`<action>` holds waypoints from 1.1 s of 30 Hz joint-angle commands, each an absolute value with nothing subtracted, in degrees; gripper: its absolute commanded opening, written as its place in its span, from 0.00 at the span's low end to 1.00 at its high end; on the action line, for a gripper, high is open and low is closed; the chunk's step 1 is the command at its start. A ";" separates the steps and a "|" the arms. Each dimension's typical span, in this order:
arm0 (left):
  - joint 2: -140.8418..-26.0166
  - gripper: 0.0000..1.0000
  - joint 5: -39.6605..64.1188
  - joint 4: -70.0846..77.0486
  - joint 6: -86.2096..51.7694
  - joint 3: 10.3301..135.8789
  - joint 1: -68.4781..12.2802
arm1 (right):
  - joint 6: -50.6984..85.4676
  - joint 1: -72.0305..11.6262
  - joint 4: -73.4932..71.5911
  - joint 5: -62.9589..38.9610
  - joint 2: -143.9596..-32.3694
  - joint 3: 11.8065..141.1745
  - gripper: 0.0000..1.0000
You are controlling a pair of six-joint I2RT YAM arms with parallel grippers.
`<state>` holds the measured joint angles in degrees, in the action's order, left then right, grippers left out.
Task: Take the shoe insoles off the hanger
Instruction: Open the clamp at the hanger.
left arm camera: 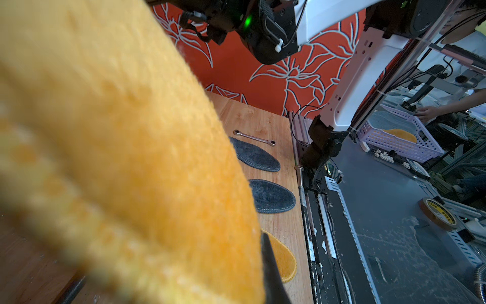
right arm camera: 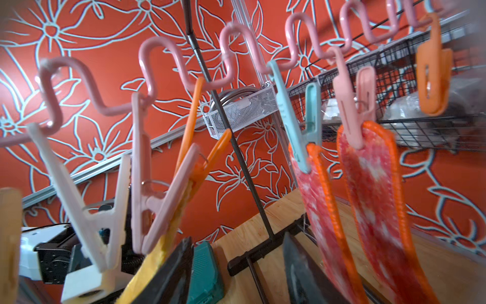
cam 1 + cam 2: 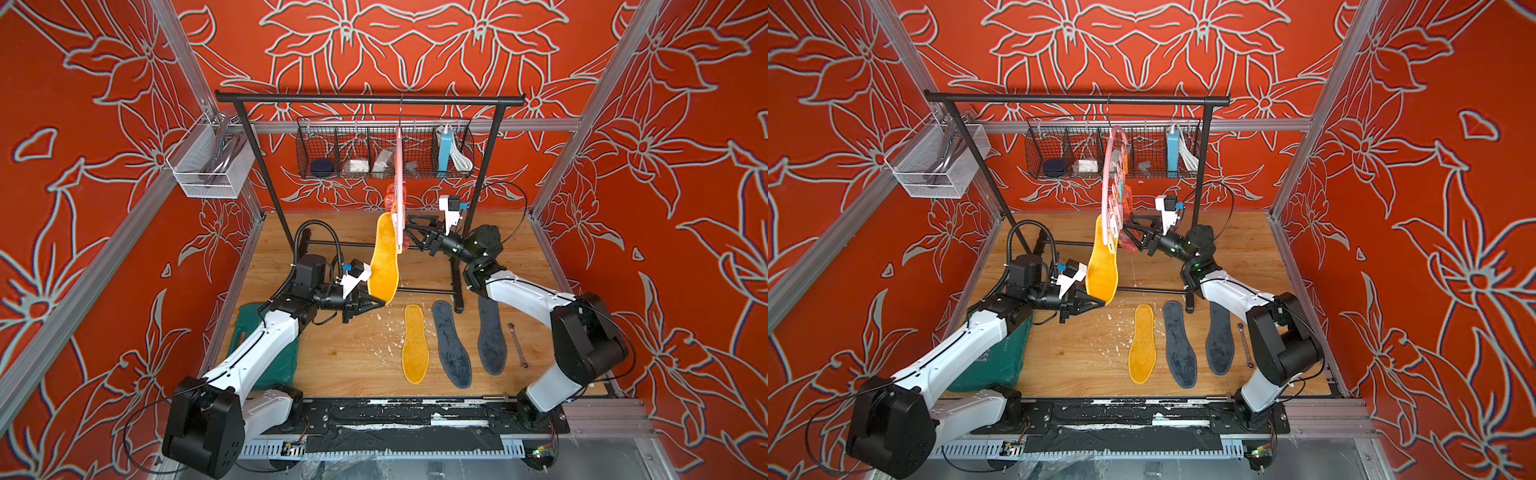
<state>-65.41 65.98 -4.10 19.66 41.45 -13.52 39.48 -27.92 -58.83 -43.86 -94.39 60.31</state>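
left claw (image 3: 376, 301): closed, pinching the bottom end of the hanging yellow insole (image 3: 384, 262)
right claw (image 3: 409, 230): jaws apart, nothing between them, up by the hanger (image 3: 1106, 178), just beside the orange clothespin (image 2: 157, 208) that bites this insole's top
hanger: pink, hooked on the black rack (image 3: 370, 99), turned nearly edge-on in both top views
also pinned: two red-pink insoles (image 2: 373, 200), one on a teal clothespin (image 2: 297, 126)
off already: one yellow insole (image 3: 414, 343) and two dark grey insoles (image 3: 452, 345), flat in a row on the table (image 3: 353, 361); about halfway, I'd say
step: freeing the fourth insole
do it well: right claw should squeeze the pin's handle ends, not the wavy rail. Left claw should pull down only lightly, so the fabric slips out once the pin opens.
risk: the hanger hangs free, so a hard tug likely swings or twists it and shakes the red-pink pair
right wrist only: shows the pin mouths and which pin holds what, an empty orange clothespin (image 2: 431, 65), and both fingers (image 2: 178, 268) spread
left wrist only: mostly filled by blurred yellow fabric, with the ends of the table insoles beyond
top views only: show both arms, the whole row, and where the left claw grips
around: wrench (image 3: 517, 345) beside the grey pair, green box (image 3: 249, 336) under the left arm
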 commanded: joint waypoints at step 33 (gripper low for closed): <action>-67.40 0.00 66.53 -6.57 23.02 41.84 -13.88 | 50.97 -29.85 -56.83 -49.26 -103.63 79.62 0.66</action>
<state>-67.29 66.02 -5.52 21.76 41.45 -13.52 50.52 -29.26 -57.34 -48.95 -103.09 77.25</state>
